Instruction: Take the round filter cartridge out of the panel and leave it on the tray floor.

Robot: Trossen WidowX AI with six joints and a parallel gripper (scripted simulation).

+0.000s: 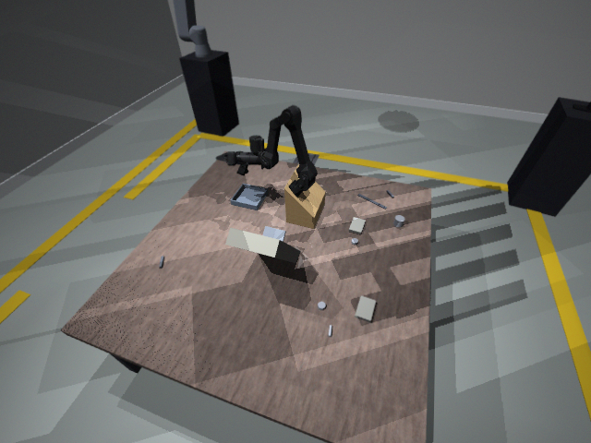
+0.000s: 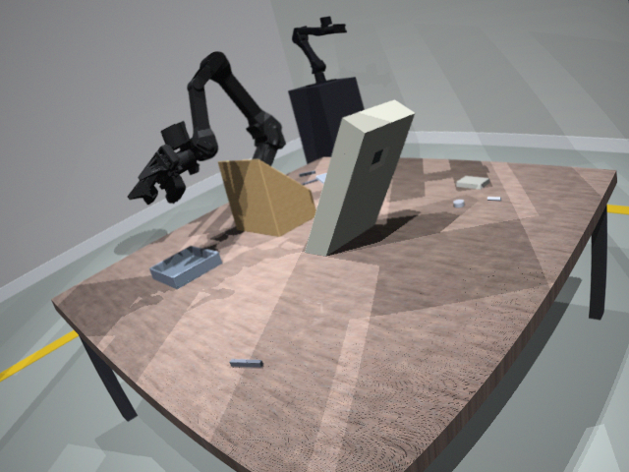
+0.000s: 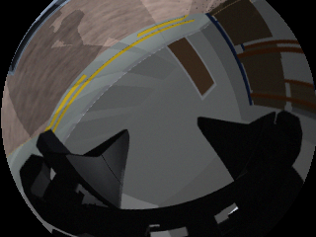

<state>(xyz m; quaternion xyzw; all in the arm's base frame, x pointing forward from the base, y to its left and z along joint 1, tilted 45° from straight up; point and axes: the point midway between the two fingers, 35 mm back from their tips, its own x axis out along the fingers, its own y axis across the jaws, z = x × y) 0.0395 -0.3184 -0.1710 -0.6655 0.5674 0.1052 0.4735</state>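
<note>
Wooden table (image 2: 431, 284) sits below the claw (image 2: 152, 189), which hangs released, holding nothing, off the edge. Looks like the approach hasn't begun; next it needs to swing back toward the tan panel (image 2: 266, 203).

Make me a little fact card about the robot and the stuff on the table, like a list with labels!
arm: black, bent high, reaching out past the table edge
gripper: open, holding nothing, hanging in the air off the table
tray: blue-grey, shallow, on the table near the gripper's side
tan block: wedge shape, beside the arm's base
pale slab: tall, leaning, with a small dark square hole in its face
filter cartridge: cannot tell where it is from these views
small bits: a grey bar, a round disc, a flat pale block
</note>
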